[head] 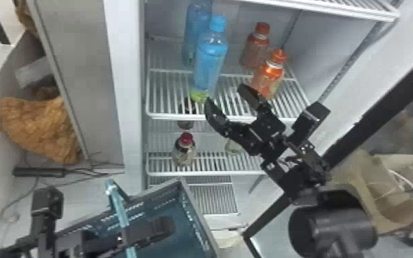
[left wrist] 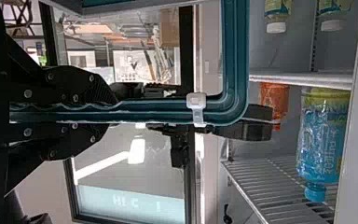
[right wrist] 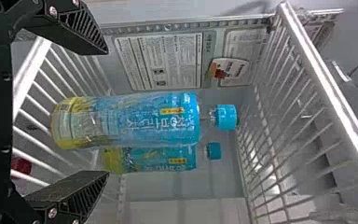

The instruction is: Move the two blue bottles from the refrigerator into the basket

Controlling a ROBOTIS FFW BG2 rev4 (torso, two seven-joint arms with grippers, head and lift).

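On the refrigerator shelf (head: 168,117), both task bottles upright: front blue bottle (head: 211,65), rear blue bottle (head: 196,25) close behind. Two orange bottles (head: 267,77) to their right. Right gripper (head: 225,95) spread wide and empty, near the front bottle's base. Left gripper (head: 164,224) clamped on the basket handle (head: 118,206); basket (head: 199,216) below, outside the fridge

Workroom, perhaps a lab

We take this for an indoor workroom, perhaps a lab, though we cannot be certain: we see a white metal refrigerator (head: 123,68) with white wire shelves (head: 178,117), thin black cables (head: 96,170) trailing over the pale floor (head: 79,202) and a crumpled brown bundle (head: 41,127)
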